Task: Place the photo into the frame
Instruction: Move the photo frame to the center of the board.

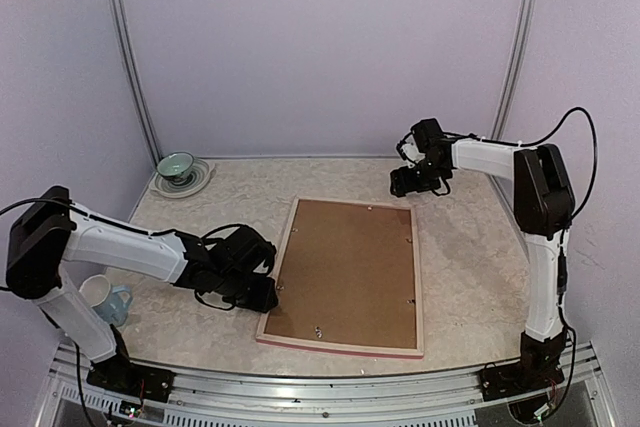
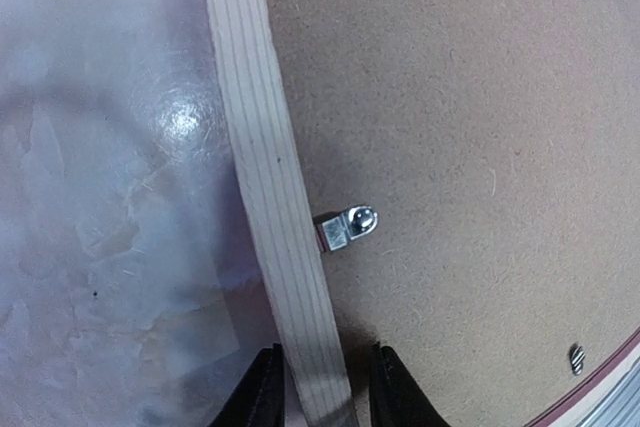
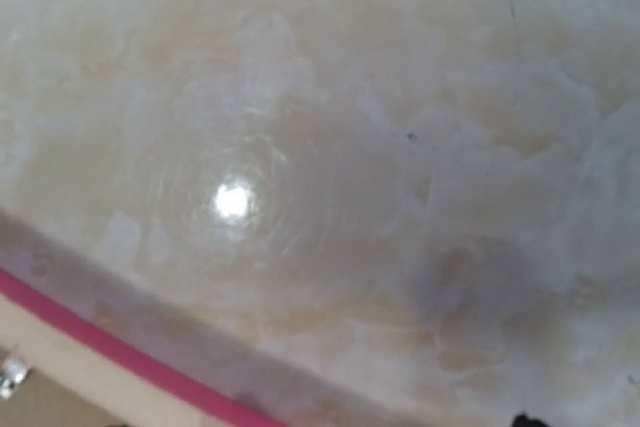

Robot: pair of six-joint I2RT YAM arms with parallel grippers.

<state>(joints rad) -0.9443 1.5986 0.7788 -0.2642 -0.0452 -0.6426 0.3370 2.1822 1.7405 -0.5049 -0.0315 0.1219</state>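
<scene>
left end effector point(image 2: 327, 357) astride frame point(image 2: 262, 147) rail — grip cannot be told; right end effector point(image 1: 403, 185) spread

Pale wood-grain frame point(image 2: 275, 197), pink-edged, brown backing board point(image 1: 345, 272), beige marbled table point(image 1: 460, 247)

One frame point(image 1: 340, 346) lies on the tabletop point(image 1: 470, 247), with one brown backing board point(image 1: 345, 272) set inside it. Six small metal tabs point(image 1: 411, 301) can be made out along the board's edges in the top view. The left wrist view shows two of them: one beside the pale wood rail and one nearer the pink edge. One green bowl point(image 1: 176, 163) stands on one saucer point(image 1: 198, 183) at the far left corner. One pale mug point(image 1: 100, 295) sits by the left edge. There are two arms, each with one hand: the left hand point(image 1: 262, 292) and the right hand point(image 1: 405, 182). Two metal strips point(image 1: 130, 77) run up the back wall.
</scene>
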